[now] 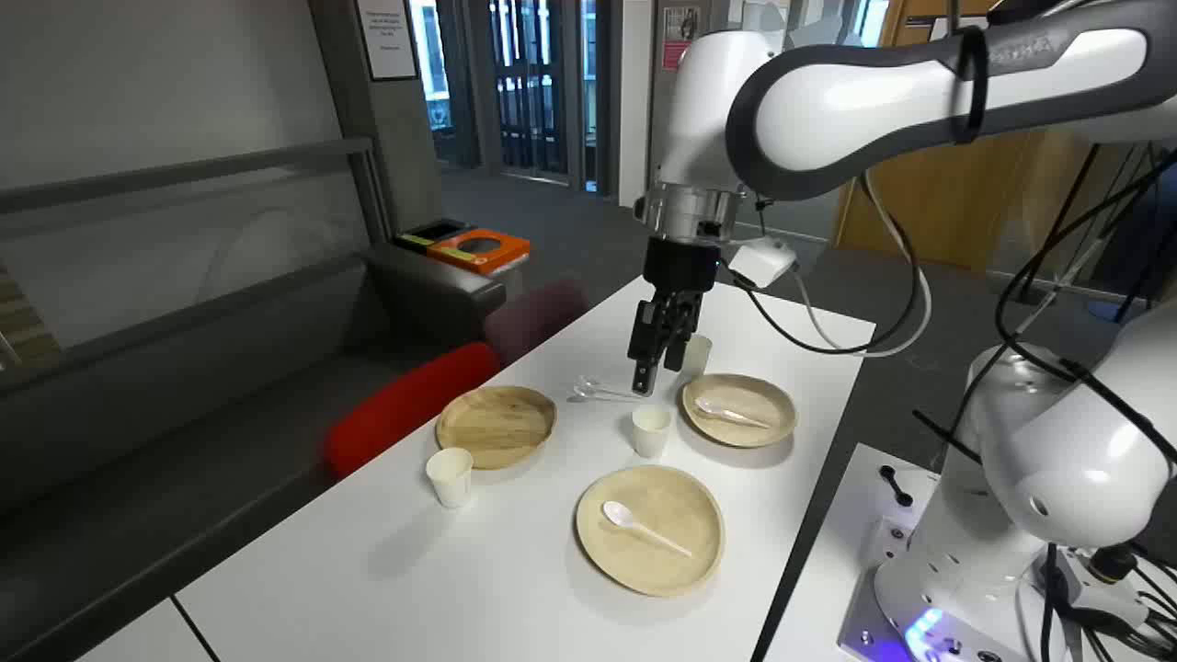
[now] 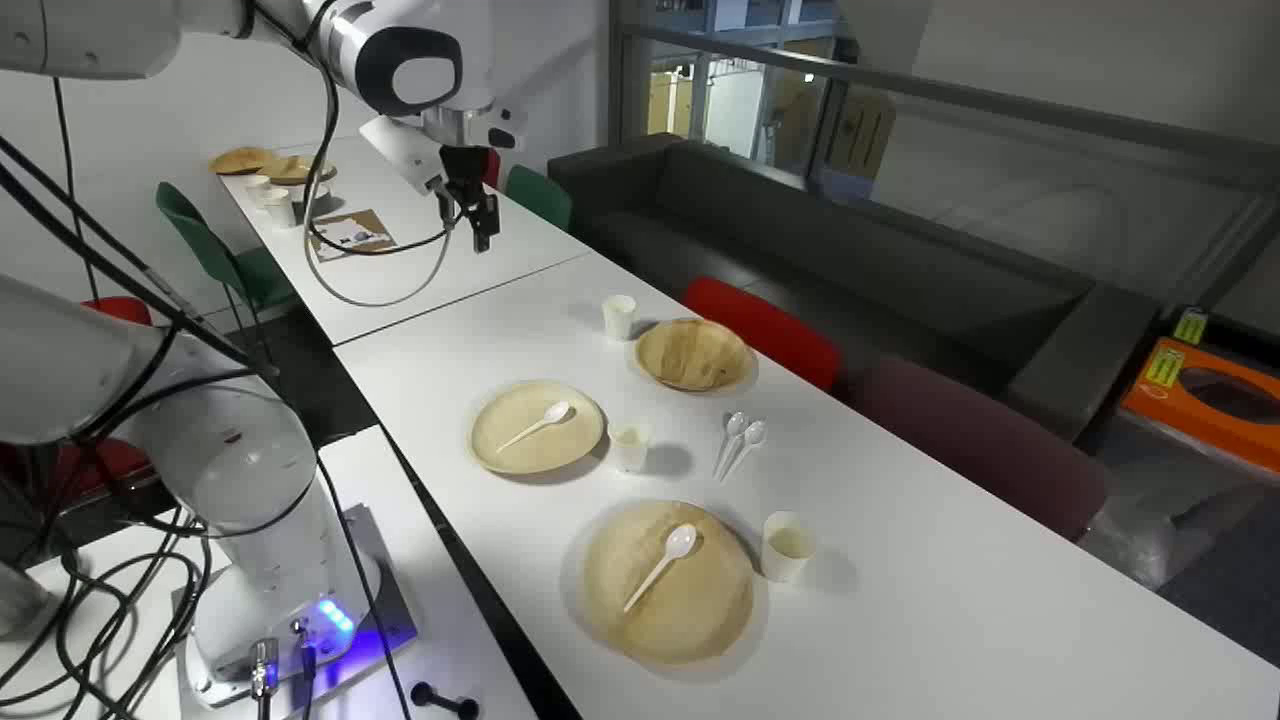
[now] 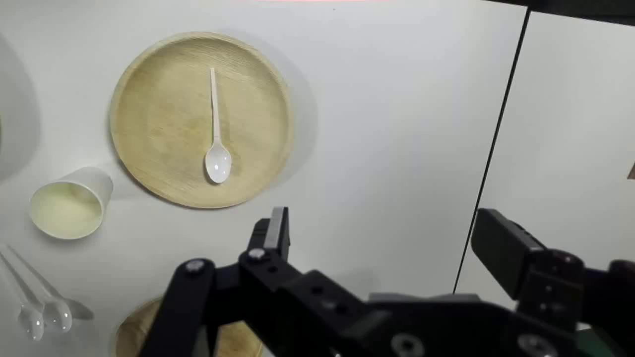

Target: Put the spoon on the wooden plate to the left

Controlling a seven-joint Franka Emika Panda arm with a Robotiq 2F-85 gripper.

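Observation:
My gripper stands open, nothing between its fingers, high above the table in both exterior views. Under it in the wrist view lies a round pale-wood plate, leftmost in an exterior view, with a white spoon resting on it. A similar plate, cut off in the wrist view, carries another white spoon. Two more white spoons lie side by side on the tabletop. Which spoon and which plate the task names, I cannot tell. The deeper wooden bowl is partly behind my gripper in the wrist view.
White cups stand among the dishes: one by the bowl, one between the plates, one near the spoons' end of the table. A seam splits the table. A red chair and sofa line the far side.

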